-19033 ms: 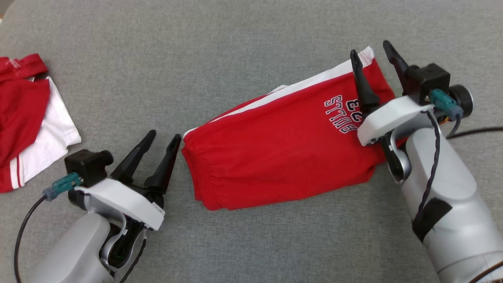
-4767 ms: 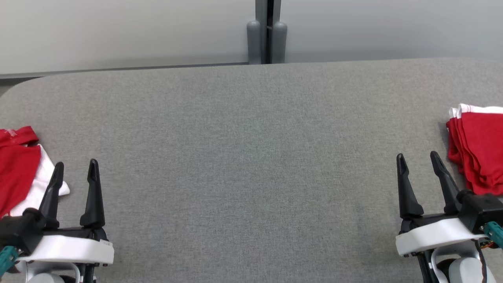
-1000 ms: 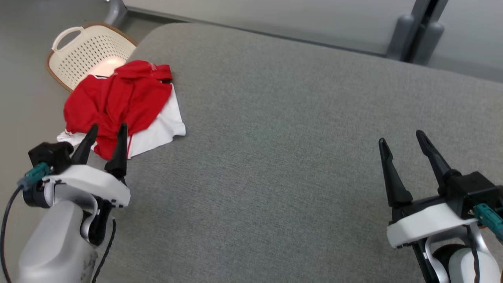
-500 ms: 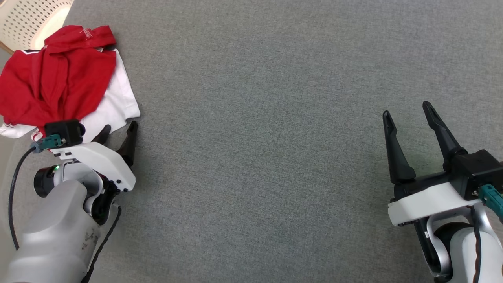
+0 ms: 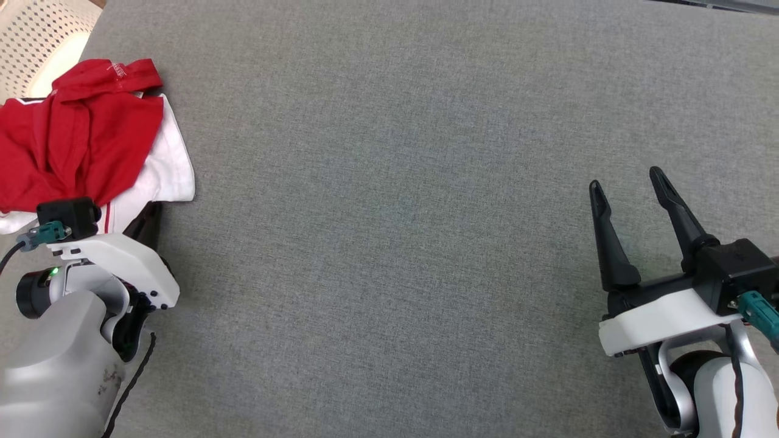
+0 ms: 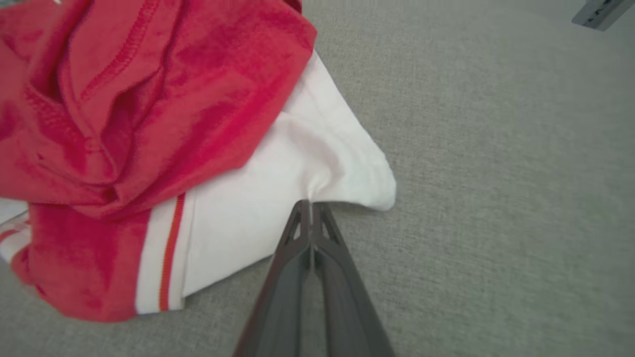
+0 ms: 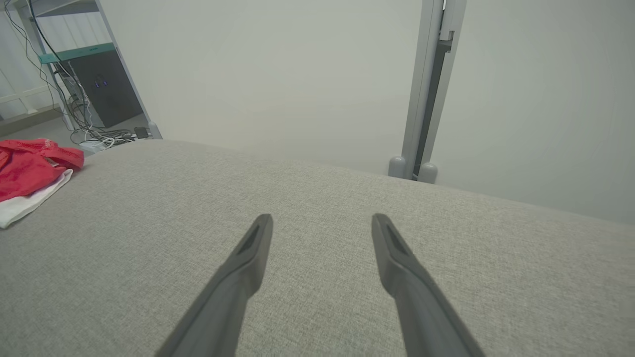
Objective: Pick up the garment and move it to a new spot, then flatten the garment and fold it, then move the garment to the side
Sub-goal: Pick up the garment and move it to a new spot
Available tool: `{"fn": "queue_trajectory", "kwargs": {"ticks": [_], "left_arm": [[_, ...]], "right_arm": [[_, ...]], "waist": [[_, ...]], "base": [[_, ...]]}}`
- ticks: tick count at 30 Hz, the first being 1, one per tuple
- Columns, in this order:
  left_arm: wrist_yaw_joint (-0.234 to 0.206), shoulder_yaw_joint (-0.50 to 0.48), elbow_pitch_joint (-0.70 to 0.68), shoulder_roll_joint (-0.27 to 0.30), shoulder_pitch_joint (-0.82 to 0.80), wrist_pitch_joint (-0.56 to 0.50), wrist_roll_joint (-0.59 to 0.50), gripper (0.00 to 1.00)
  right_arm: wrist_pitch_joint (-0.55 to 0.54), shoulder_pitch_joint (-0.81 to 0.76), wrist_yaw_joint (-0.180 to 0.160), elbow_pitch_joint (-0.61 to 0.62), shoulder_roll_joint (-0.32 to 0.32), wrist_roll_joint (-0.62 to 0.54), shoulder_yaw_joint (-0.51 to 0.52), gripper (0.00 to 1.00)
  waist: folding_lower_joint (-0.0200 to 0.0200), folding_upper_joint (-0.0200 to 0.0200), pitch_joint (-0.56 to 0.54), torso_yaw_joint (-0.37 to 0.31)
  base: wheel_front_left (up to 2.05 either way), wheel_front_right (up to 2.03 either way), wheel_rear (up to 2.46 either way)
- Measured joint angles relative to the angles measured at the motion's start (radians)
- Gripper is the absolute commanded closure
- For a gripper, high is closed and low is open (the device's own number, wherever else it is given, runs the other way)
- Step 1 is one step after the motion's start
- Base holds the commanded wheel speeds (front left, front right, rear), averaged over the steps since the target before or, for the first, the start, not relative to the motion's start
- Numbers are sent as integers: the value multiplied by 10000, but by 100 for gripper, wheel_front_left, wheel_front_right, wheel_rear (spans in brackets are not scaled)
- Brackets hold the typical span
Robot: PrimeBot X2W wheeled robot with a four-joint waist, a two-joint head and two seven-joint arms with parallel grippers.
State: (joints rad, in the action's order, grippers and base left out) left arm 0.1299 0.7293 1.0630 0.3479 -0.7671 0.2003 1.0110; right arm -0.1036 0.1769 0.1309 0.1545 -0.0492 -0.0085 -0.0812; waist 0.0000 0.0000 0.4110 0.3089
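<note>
The crumpled red-and-white garment (image 5: 79,140) is found at the far left edge of the grey counter (image 5: 389,182), near a cream basket (image 5: 36,30). The left end effector (image 6: 310,207) is pitched down from the forearm at lower left. Its fingers are pressed together on a puckered fold of the garment's white hem. At lower right, the right end effector (image 5: 624,177) is held roughly level over the counter, fingers spread wide, nothing gripped.

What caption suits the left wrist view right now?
Left gripper, jaws shut, pinches the white edge of the crumpled red-and-white garment on the grey table.
</note>
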Motion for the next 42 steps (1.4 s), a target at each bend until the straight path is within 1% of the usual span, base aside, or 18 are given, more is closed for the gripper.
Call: {"fn": "queue_trajectory", "kwargs": {"ticks": [3,7,8,9,11,13,17,22,23,26,30,35,39,42], "left_arm": [[-2,286,77,134,-2,334,-25,100],[0,301,59,366,-23,583,-163,100],[0,109,-84,468,-48,585,-353,100],[-2,-545,-602,719,-154,598,-798,100],[-84,-1321,-1283,909,-21,602,-1438,100],[-240,-2059,-1987,1003,455,612,-2098,100],[-412,-3425,-3534,1055,1505,612,-3342,100],[-430,-4571,-5402,951,2644,610,-4489,100],[-430,-4571,-5402,951,2644,610,-4489,100],[-418,-4966,-6481,851,3245,610,-4953,100],[-370,-5168,-7896,723,3818,612,-5287,100],[-330,-4909,-9430,656,4295,541,-5342,100],[-245,-4238,-10569,449,4396,92,-5356,100],[-161,-3572,-11169,267,4351,-213,-5377,100]], "right_arm": [[40,-130,0,-35,0,79,67,0],[144,-304,0,-107,0,207,153,0],[157,-369,0,-142,0,255,178,0],[245,-488,2,-211,0,391,238,0],[330,-635,0,-284,-2,529,293,0],[366,-782,2,-334,-4,648,328,0],[514,-1091,0,-424,-2,895,405,0],[606,-1435,0,-472,-6,1147,456,0],[606,-1435,0,-472,-6,1147,456,0],[658,-1661,0,-460,0,1321,497,0],[673,-1870,0,-407,-2,1375,587,0],[688,-1936,0,-265,0,1425,531,0],[748,-1941,0,-161,0,1473,477,0],[832,-1932,0,-119,-6,1532,418,0]], "waist": [[0,0,-159,-7],[0,0,-506,25],[0,0,-611,37],[1,0,-849,71],[0,0,-1124,95],[0,0,-1409,107],[0,0,-2011,95],[0,0,-2690,-26],[0,0,-2690,-26],[0,0,-3038,-181],[0,0,-3306,-537],[0,0,-3435,-1187],[0,0,-3402,-1852],[0,0,-3280,-2419]], "base": [[0,0,0],[0,0,0],[0,0,0],[0,0,0],[0,0,0],[0,0,0],[0,0,0],[0,0,0],[0,0,0],[0,0,0],[0,0,0],[0,0,0],[0,0,0],[0,0,0]]}}
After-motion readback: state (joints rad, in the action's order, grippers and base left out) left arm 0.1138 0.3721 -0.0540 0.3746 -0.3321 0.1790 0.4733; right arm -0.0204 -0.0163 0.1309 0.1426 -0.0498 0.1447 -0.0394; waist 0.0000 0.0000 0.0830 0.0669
